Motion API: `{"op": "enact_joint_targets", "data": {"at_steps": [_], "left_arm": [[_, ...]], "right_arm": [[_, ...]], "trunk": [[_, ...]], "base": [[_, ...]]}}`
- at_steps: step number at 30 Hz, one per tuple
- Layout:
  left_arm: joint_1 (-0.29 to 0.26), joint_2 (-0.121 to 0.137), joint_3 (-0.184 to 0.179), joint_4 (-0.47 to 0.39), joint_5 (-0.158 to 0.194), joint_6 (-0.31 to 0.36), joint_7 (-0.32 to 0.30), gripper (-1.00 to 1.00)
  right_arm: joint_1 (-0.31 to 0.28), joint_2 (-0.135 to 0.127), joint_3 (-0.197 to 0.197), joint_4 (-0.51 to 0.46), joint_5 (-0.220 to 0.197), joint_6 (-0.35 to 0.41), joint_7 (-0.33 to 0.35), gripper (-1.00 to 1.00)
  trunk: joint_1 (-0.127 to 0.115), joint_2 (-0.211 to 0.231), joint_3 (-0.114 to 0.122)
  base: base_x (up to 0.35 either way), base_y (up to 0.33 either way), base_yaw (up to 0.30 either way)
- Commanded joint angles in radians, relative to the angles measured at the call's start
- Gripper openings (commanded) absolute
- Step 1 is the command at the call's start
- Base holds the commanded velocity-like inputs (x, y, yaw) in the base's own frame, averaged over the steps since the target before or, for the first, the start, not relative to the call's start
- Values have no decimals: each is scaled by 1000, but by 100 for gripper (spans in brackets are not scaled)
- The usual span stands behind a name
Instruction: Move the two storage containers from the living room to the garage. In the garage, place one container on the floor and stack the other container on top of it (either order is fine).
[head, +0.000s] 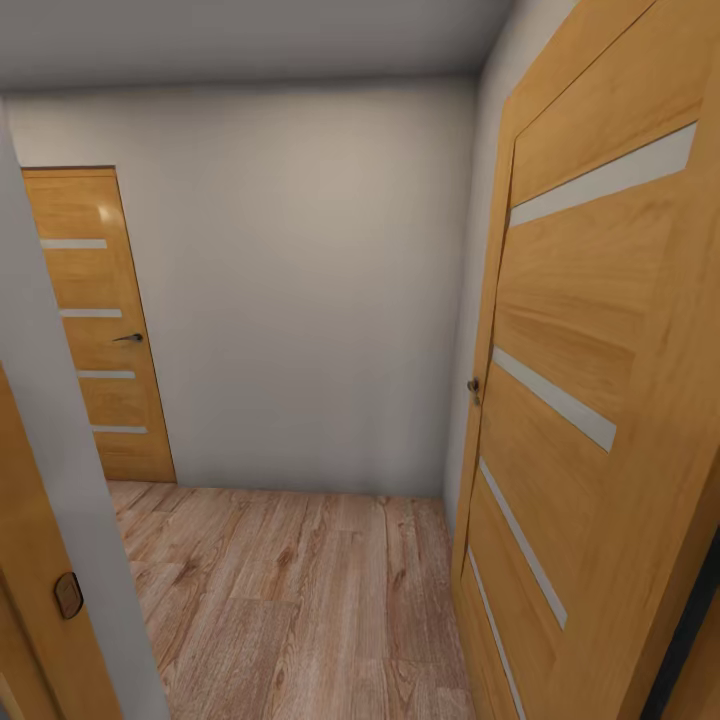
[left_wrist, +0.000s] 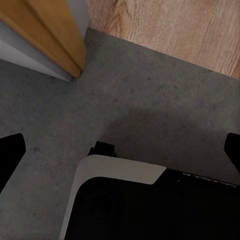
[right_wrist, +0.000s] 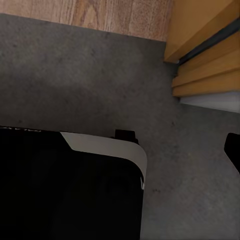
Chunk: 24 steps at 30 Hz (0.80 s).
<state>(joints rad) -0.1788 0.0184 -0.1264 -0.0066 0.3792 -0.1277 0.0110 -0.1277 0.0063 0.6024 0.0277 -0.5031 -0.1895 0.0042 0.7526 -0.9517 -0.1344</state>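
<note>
The two storage containers are out of view. In the left wrist view, my left gripper (left_wrist: 120, 152) hangs open over the dark grey floor (left_wrist: 150, 85), its black fingertips (left_wrist: 10, 155) far apart at the picture's edges with nothing between them. My right gripper (right_wrist: 120, 150) hangs the same way above the grey floor (right_wrist: 75, 75); one fingertip (right_wrist: 233, 150) shows at the edge, and nothing is held. My black and white base (left_wrist: 125, 200) sits below both grippers. The grey floor meets light wood planks (left_wrist: 180, 25) at a doorway.
Ahead lies a narrow hallway with wood-plank flooring (head: 300, 600) ending at a pale wall (head: 300, 300). An open wooden door (head: 600, 400) stands close on the right. A closed wooden door (head: 95, 320) is at the far left. A door frame (head: 40, 600) is near left.
</note>
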Motion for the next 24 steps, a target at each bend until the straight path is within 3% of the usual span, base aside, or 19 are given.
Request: {"op": "enact_joint_targets", "data": {"at_steps": [1, 19, 24], "left_arm": [[-1, 0, -9, 0, 7, -3, 1, 100], [-1, 0, -9, -1, 6, -3, 0, 100], [-1, 0, -9, -1, 7, -2, 0, 100]], "right_arm": [[-1, 1, 8, 3, -8, -6, 0, 100], [-1, -1, 8, 3, -8, -5, 0, 100], [-1, -1, 9, 3, -8, -5, 0, 100]], "trunk": [[0, -1, -1], [0, -1, -1], [0, -1, -1]], "base": [[27, 23, 0], [31, 27, 0], [213, 0, 0]]}}
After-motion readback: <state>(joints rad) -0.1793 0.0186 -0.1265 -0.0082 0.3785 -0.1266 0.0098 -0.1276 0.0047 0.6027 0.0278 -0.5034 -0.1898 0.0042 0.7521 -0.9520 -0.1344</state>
